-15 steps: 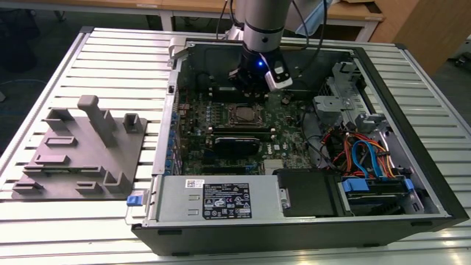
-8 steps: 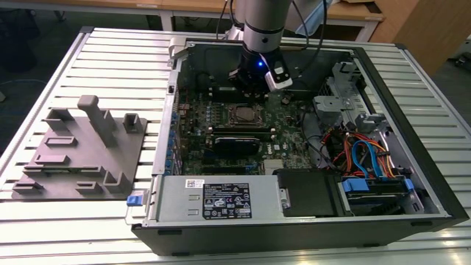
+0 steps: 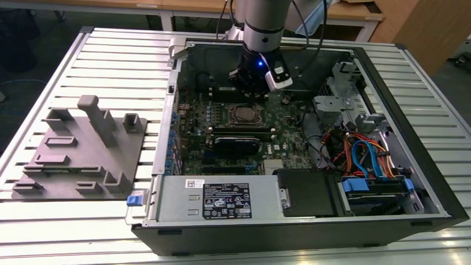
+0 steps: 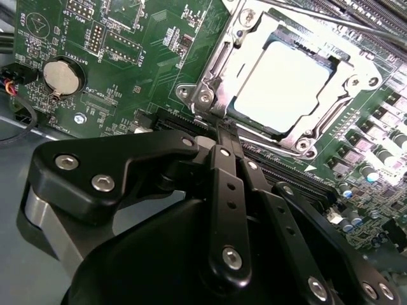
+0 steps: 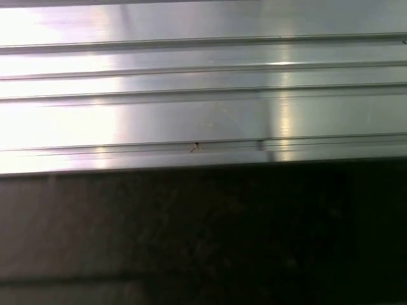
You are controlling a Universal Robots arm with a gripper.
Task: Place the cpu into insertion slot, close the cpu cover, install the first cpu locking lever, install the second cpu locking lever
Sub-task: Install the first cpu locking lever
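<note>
Silver-grey cpu (image 4: 283, 82), bright silver cpu cover (image 4: 221, 67), green circuit board (image 4: 149, 60) with white markings, black pincer (image 4: 220, 130).

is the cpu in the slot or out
In. The cpu lies flat in the insertion slot, the cpu cover framing its edges.

Slatted table (image 3: 110, 55): computer case (image 3: 294, 234), grey fixture (image 3: 74, 160)

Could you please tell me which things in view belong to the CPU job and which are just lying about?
Job: cpu, lying within the window of the cpu cover; gripper close by.
Lying about: coin battery; grey fixture plate; power supply; blue cables.
</note>
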